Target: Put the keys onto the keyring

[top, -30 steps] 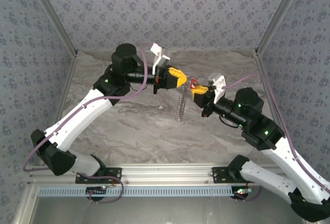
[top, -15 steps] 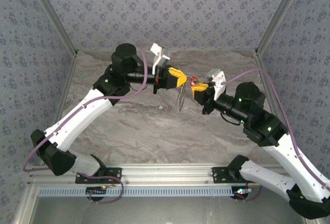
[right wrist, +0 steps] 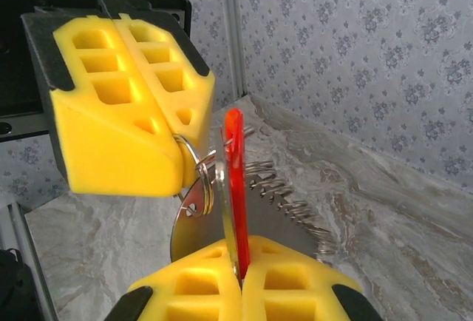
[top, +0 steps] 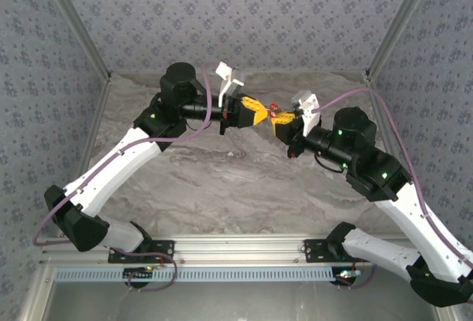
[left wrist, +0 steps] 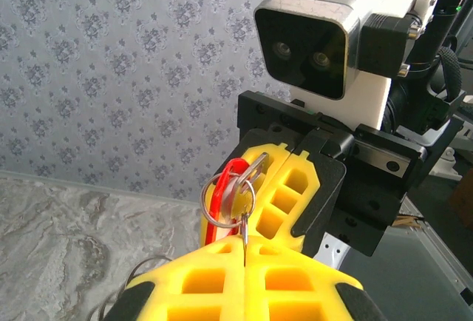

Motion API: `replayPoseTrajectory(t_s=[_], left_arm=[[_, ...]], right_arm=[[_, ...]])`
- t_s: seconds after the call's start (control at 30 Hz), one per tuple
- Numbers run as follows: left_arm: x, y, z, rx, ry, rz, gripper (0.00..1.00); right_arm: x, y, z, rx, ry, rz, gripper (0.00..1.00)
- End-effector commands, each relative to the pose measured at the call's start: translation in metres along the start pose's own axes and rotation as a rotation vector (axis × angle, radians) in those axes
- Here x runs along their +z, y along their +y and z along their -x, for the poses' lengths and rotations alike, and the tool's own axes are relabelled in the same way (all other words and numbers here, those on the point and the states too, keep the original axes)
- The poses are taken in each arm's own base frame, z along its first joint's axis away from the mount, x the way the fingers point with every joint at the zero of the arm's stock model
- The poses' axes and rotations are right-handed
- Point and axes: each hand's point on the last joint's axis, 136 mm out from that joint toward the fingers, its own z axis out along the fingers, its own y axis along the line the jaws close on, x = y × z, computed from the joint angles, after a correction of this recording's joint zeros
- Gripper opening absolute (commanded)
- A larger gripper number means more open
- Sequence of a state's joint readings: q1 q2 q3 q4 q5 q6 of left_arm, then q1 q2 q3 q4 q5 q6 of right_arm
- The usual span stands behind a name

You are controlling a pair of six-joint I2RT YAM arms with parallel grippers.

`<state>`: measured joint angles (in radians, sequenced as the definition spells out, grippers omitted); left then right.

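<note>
My two grippers meet tip to tip above the middle of the table. The left gripper (top: 264, 116) (left wrist: 244, 241) is shut on a thin metal stem of the keyring (left wrist: 228, 195), a small silver split ring. My right gripper (top: 280, 120) (right wrist: 240, 262) is shut on the key (right wrist: 233, 188), which stands upright with its red head (left wrist: 222, 191) and silver blade edge against the ring (right wrist: 204, 177). From the left wrist view the ring overlaps the red head; whether the key passes through it I cannot tell. A coiled wire chain (right wrist: 292, 199) trails behind the key.
The marble tabletop (top: 222, 180) lies below both arms. Patterned walls (top: 244, 18) and metal corner posts (top: 388, 36) enclose the back and sides. The right arm's wrist camera (left wrist: 318, 36) sits close in front of the left fingers.
My right gripper has moved up and to the left with the key until it meets the left fingertips. The coiled chain no longer hangs below them. The left arm has stayed put.
</note>
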<state>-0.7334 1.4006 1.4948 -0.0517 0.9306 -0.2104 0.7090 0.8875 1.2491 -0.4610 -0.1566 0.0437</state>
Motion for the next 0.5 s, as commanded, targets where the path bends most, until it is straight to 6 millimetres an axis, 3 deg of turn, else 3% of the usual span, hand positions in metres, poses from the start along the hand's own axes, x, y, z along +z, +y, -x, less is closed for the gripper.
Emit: replayPoseTrajectory(t_s=[0.0, 0.2, 0.47], left_arm=[[-0.006, -0.015, 0.011, 0.05, -0.027, -0.022, 0.0], [-0.006, -0.016, 0.012, 0.052, -0.029, -0.023, 0.0], [-0.005, -0.014, 0.011, 0.048, -0.027, -0.023, 0.0]], right_arm=[[-0.01, -0.002, -0.007, 0.01, -0.003, -0.015, 0.0], [-0.009, -0.003, -0.028, 0.048, 0.022, -0.015, 0.0], [-0.005, -0.002, -0.016, 0.033, 0.011, -0.005, 0.0]])
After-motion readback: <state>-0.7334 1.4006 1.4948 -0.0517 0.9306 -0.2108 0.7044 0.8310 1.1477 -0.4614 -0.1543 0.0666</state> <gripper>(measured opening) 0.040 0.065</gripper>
